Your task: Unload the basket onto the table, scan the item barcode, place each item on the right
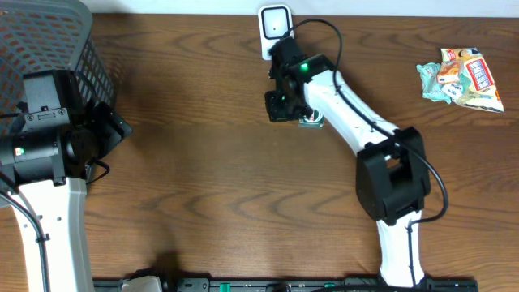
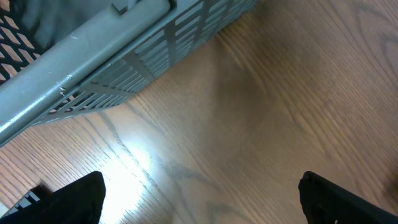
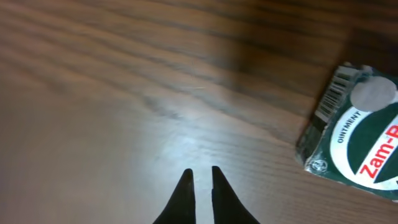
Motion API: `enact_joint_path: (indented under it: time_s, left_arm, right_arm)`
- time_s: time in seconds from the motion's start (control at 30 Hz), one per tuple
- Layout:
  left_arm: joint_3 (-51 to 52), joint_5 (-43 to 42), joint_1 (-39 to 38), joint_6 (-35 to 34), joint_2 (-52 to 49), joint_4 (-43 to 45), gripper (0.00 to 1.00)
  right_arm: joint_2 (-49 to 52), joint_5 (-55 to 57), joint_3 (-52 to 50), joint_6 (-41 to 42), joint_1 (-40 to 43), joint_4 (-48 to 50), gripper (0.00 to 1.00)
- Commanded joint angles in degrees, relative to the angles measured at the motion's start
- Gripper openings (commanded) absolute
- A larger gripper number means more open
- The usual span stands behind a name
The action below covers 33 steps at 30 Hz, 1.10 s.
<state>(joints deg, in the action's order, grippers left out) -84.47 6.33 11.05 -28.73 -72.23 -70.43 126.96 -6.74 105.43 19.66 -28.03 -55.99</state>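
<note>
Right wrist: right end effector [image 3: 199,177] pinched narrow, holding nothing; ointment box [image 3: 357,134] lies on table [image 3: 124,74] just right of it, barcode on its side, near scanner [image 1: 276,23]. Scan done or pending, cannot tell. Left end effector [image 2: 200,191] wide, idle.

Grey basket [image 2: 93,56], wooden table [image 2: 261,124], claw [image 2: 202,199] spread wide

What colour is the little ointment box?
Dark green box, white patch, red letters; clearest in right wrist view.

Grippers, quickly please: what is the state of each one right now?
Left gripper: open, holding nothing.
Right gripper: shut, holding nothing; the ointment box lies apart from it.
</note>
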Motion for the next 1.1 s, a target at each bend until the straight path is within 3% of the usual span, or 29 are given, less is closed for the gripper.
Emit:
enact_joint_path:
  time_s: [0.0, 0.33, 0.63, 1.07]
  left_arm:
    - [-0.13, 0.17, 0.20, -0.52, 0.00, -0.04, 0.98]
    - [-0.13, 0.17, 0.20, -0.52, 0.00, -0.04, 0.97]
    - [-0.13, 0.17, 0.20, -0.52, 0.00, -0.04, 0.98]
    - [-0.13, 0.17, 0.20, -0.52, 0.00, -0.04, 0.98]
  right_arm:
    - [2.71, 7.48, 0.48, 5.35, -0.31, 0.37, 0.04]
    - [7.06, 8.92, 0.48, 5.40, 0.98, -0.96, 0.01]
    - [5.55, 18.71, 0.48, 11.34, 5.70, -8.72, 0.01]
    - [-2.21, 18.01, 0.55, 15.63, 11.93, -14.49, 0.03]
